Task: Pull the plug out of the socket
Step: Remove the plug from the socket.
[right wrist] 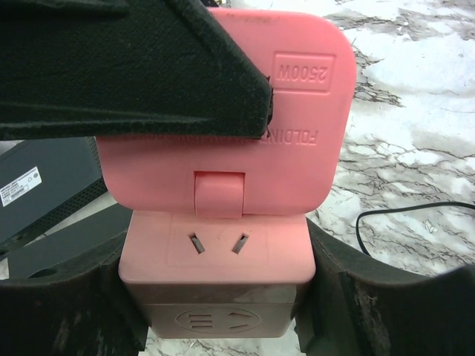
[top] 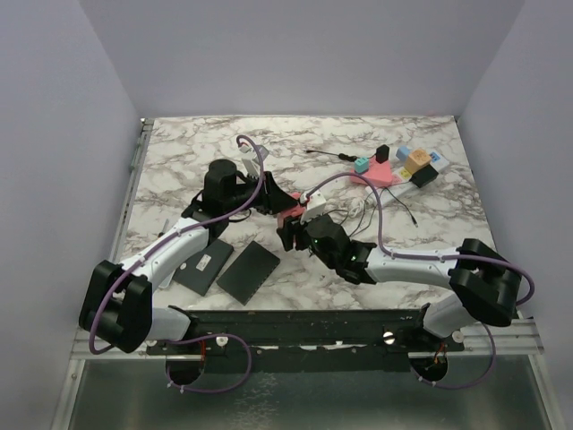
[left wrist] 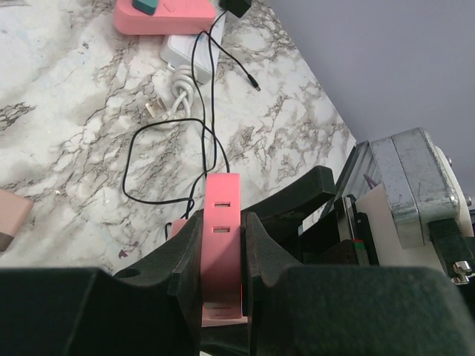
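- Marble-patterned table (top: 179, 170) sits inside plain lavender-grey walls (top: 295, 54), with both arm bases along its 6 o'clock edge.
- Nearest, at about 7 o'clock from the table's centre, a flat black pad (top: 201, 266) lies just beside a second black pad (top: 248, 271).
- At the centre the two grippers meet on a pink assembly.
- The right gripper (right wrist: 219, 297), its arm stretching off toward 4 o'clock, has its jaws clamped on a pink outlet block (right wrist: 215, 252), one finger against each flank.
- The left gripper (left wrist: 223, 245), its arm lying toward 8 o'clock, is closed tight on a flat pink adapter (right wrist: 297, 133), which shows edge-on in its wrist view and touches the block's top edge.
- Beyond them a thin black cable (left wrist: 148, 167) loops over the marble.
- Farthest, at about 2 o'clock, a power strip lies flat with coloured pieces on and beside it, well apart from both grippers.
- Its white cord (left wrist: 178, 96) lies coiled just beside it.
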### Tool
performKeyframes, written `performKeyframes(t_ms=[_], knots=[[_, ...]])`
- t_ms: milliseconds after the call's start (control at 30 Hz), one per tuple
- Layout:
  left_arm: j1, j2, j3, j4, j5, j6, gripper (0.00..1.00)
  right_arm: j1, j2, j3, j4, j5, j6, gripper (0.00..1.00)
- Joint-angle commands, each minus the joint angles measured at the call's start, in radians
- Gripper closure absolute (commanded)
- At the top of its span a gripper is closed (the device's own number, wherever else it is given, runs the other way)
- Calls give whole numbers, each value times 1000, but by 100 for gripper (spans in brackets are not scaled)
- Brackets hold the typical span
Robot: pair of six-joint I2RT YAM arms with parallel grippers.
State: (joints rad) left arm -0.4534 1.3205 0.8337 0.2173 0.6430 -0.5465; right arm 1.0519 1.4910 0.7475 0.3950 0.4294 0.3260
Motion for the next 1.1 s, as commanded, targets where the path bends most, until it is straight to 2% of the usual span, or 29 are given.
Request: performKeyframes(t_ms=[0, 233, 467, 667, 1067], knots=[[1, -51, 6, 68, 48, 24, 100, 10, 39, 27, -62, -13, 22, 99], [2, -60, 8, 76, 88, 37, 100, 10, 51, 32, -61, -19, 9, 99], [22, -45, 9, 62, 50, 23, 100, 10, 35, 15, -34, -34, -18, 99], [79, 9, 34, -15, 31, 17, 100, 11, -47, -77, 76, -76, -93, 99], [102, 76, 38, -34, 45, -13, 100, 22, -99, -110, 137, -21, -139, 99]])
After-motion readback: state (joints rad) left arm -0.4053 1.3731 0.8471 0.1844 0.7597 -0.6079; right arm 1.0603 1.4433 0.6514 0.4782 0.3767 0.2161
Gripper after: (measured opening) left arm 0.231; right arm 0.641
